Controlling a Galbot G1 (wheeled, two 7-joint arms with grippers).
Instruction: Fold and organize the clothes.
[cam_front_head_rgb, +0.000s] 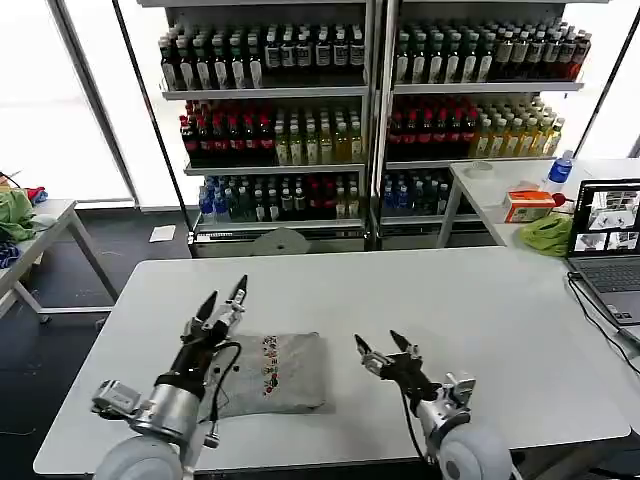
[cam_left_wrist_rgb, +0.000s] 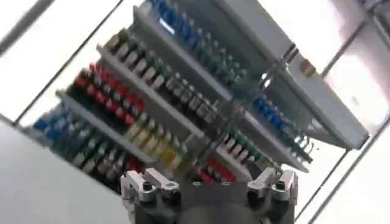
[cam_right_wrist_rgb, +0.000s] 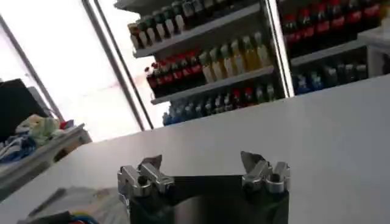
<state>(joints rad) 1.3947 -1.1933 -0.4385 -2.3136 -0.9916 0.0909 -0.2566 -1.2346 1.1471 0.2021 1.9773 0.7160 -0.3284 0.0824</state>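
A light grey shirt (cam_front_head_rgb: 275, 373), folded into a compact rectangle with a strip of multicoloured print on top, lies on the white table (cam_front_head_rgb: 480, 320) near its front edge. My left gripper (cam_front_head_rgb: 222, 304) is raised above the shirt's left end, fingers open and pointing up and away, holding nothing. My right gripper (cam_front_head_rgb: 382, 348) hovers just right of the shirt, open and empty. In the right wrist view the open fingers (cam_right_wrist_rgb: 152, 170) frame bare table, and a corner of the shirt (cam_right_wrist_rgb: 79, 207) shows at the edge. The left wrist view has its open gripper (cam_left_wrist_rgb: 210, 182) facing the drink shelves.
Shelves of bottled drinks (cam_front_head_rgb: 370, 110) stand behind the table. A laptop (cam_front_head_rgb: 607, 245) sits at the table's right edge, its cable trailing toward the front. A side table at the back right holds a green cloth (cam_front_head_rgb: 548, 233), a box and a bottle. Another small table (cam_front_head_rgb: 30, 240) stands at left.
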